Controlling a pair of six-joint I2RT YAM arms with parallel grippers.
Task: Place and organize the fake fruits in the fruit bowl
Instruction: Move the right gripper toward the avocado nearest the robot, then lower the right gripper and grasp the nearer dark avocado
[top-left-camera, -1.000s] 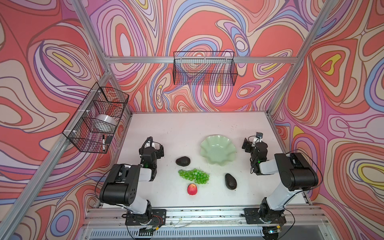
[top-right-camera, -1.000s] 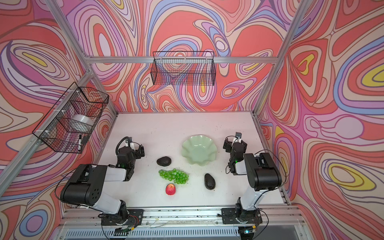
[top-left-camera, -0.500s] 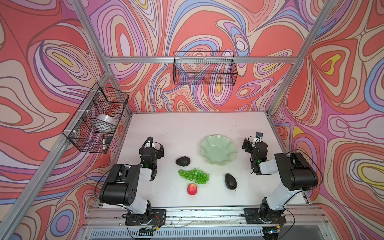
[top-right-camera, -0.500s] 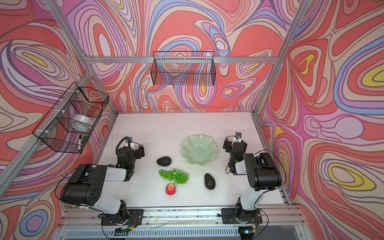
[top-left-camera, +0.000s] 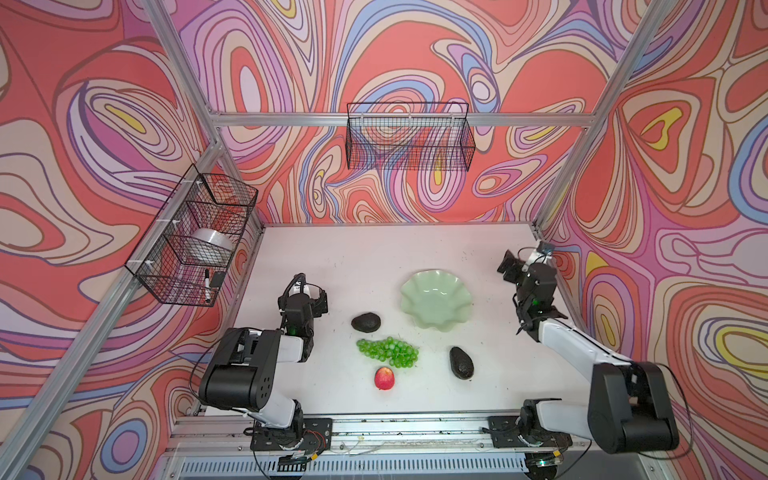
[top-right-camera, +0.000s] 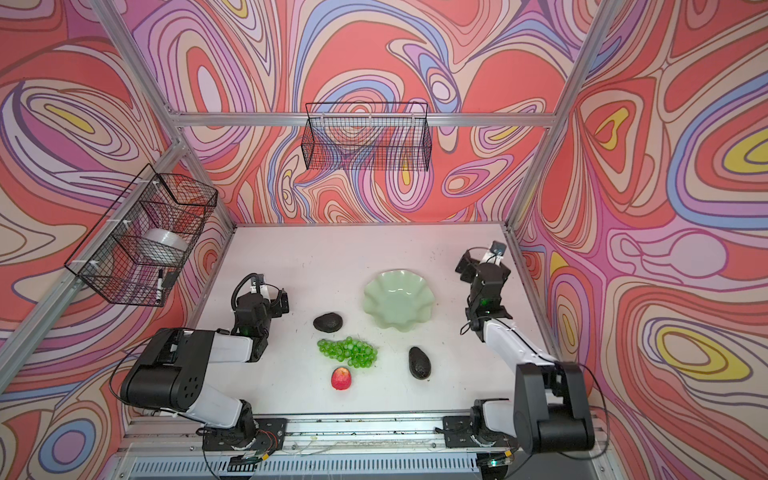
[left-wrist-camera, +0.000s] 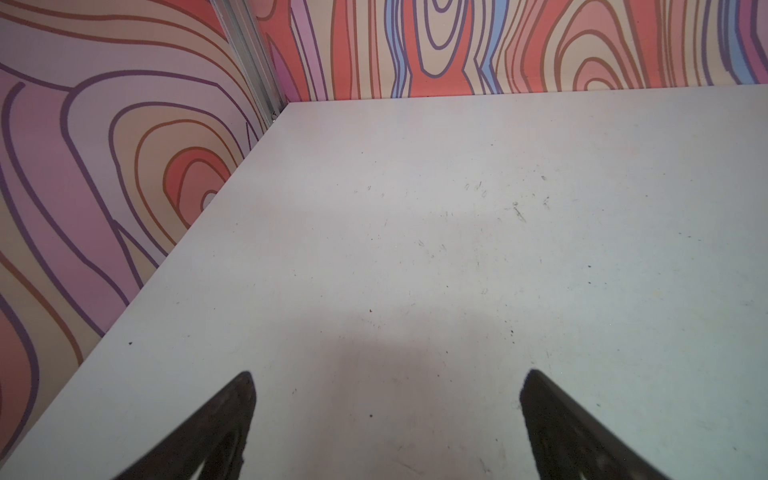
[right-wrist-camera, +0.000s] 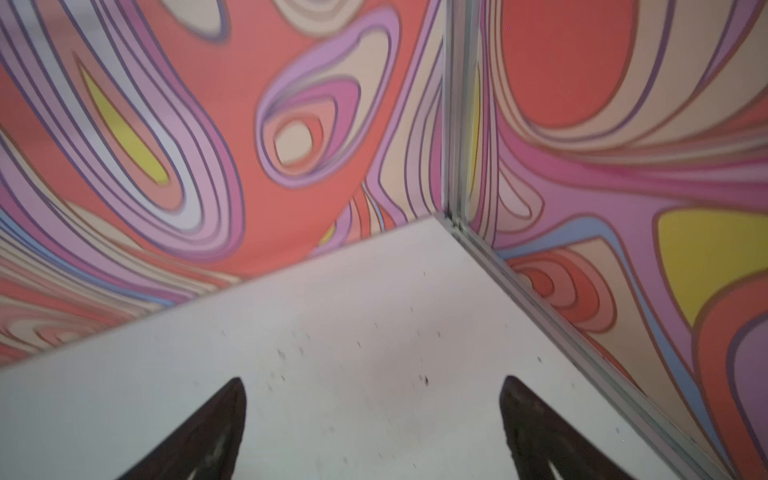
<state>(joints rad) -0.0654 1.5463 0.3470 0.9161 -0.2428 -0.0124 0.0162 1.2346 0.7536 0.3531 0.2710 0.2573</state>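
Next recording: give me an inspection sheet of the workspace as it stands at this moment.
Surface: white table, scuffed and speckled.
Job's things: fruit bowl empty; far avocado, near avocado, grapes and apple lie on the table outside it.
Clutter: nothing seen.
Grippers: left pincer and right pincer both open, holding nothing, away from the fruit.
Cables: black cable loops at the left wrist; none lies across the fruit.
Surroundings: patterned walls; back wire basket looks empty; side wire basket holds a grey roll and a marker.
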